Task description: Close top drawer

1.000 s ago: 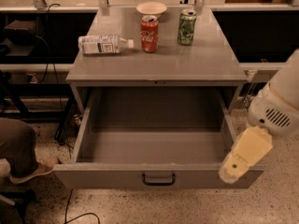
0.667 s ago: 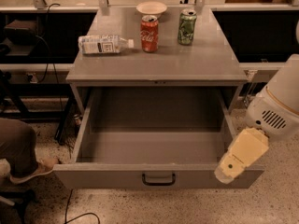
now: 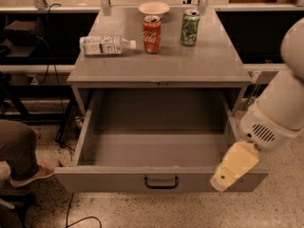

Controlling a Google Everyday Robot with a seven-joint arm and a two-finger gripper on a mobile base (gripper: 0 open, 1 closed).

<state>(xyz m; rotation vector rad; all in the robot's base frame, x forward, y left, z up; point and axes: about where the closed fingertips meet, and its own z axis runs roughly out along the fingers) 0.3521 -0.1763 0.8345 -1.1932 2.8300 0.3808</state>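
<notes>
The top drawer point(image 3: 109, 179) of the grey cabinet stands pulled far out, and its inside point(image 3: 152, 146) is empty. Its flat front faces me, with a small black loop handle point(image 3: 161, 182) at centre. My gripper point(image 3: 224, 177), cream-coloured on a white arm point(image 3: 280, 108), hangs at the right end of the drawer front, over its top right corner and right of the handle. It holds nothing that I can see. The lower drawers are out of view.
On the cabinet top point(image 3: 209, 65) lie a plastic bottle on its side point(image 3: 104, 45), a red can point(image 3: 152, 27), a green can point(image 3: 190, 27) and a bowl point(image 3: 154, 7). A person's leg and shoe point(image 3: 28, 172) are at the left, with a cable point(image 3: 76, 218) on the floor.
My gripper has moved a little left and down along the right end of the drawer front. The drawer has not visibly moved.
</notes>
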